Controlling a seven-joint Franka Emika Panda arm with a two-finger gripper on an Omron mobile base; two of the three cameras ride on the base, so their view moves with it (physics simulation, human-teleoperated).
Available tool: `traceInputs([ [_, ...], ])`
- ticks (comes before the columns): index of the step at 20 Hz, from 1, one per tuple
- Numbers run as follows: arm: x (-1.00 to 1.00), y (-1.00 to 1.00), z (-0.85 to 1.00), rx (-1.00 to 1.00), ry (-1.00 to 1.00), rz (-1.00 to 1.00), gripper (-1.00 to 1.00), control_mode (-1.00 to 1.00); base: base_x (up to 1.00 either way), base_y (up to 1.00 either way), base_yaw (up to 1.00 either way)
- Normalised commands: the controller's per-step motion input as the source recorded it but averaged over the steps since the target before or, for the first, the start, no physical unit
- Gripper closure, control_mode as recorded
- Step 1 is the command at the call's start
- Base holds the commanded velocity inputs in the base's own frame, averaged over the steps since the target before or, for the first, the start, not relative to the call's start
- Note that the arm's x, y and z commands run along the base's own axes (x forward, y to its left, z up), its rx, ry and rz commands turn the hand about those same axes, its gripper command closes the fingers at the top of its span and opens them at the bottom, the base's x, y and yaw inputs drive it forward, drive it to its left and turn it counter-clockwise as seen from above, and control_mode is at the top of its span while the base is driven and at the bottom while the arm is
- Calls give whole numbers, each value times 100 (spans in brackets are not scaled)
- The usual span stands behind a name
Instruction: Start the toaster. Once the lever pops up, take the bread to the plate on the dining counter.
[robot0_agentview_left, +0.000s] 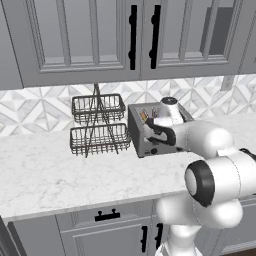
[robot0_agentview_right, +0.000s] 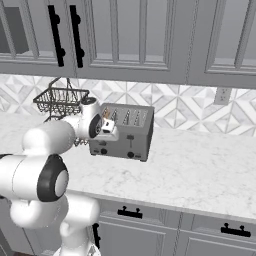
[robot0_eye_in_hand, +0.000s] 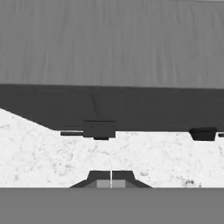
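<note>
Left base view. I am at the first step, starting the toaster (robot0_agentview_left: 150, 134). It stands on the marble counter (robot0_agentview_left: 60, 170) just beside a two-tier wire basket rack (robot0_agentview_left: 98, 125), and my gripper (robot0_agentview_left: 148, 131) is up near its top corner. Both baskets look bare. A sliver of bread (robot0_agentview_left: 144, 116) shows in a slot at the top.

Right base view. My wrist covers the toaster's (robot0_agentview_right: 122, 132) near end, with the gripper (robot0_agentview_right: 107, 129) high at that end; the lever shows on the front face below it. One slice of bread (robot0_agentview_right: 107, 113) pokes from the nearest slot; the other slots seem empty. The wire basket rack (robot0_agentview_right: 61, 101) shows behind my arm.

Hand view. My two fingertips (robot0_eye_in_hand: 99, 178) are pressed together, clenched on nothing, over the counter (robot0_eye_in_hand: 52, 153). The toaster's (robot0_eye_in_hand: 113, 52) grey wall fills the top, a small dark tab (robot0_eye_in_hand: 99, 130) at its lower edge straight ahead. Whether I touch it, I cannot tell. Next, I judge, comes a firm downward press on the lever, then waiting for it to rise.
</note>
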Motion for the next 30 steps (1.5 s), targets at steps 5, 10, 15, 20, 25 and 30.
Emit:
traceInputs([
  [5,-45,-3,71,12,0,0,100,-100,0,0,0],
  [10,-28,0,50,10,-13,0,100,-100,0,0,0],
  [15,-3,0,43,11,-24,0,100,-100,0,0,0],
  [20,0,0,38,5,-18,0,100,-100,0,0,0],
  [25,0,15,30,0,-12,-1,100,-100,0,0,0],
  [30,0,23,21,0,-7,-2,100,-100,0,0,0],
])
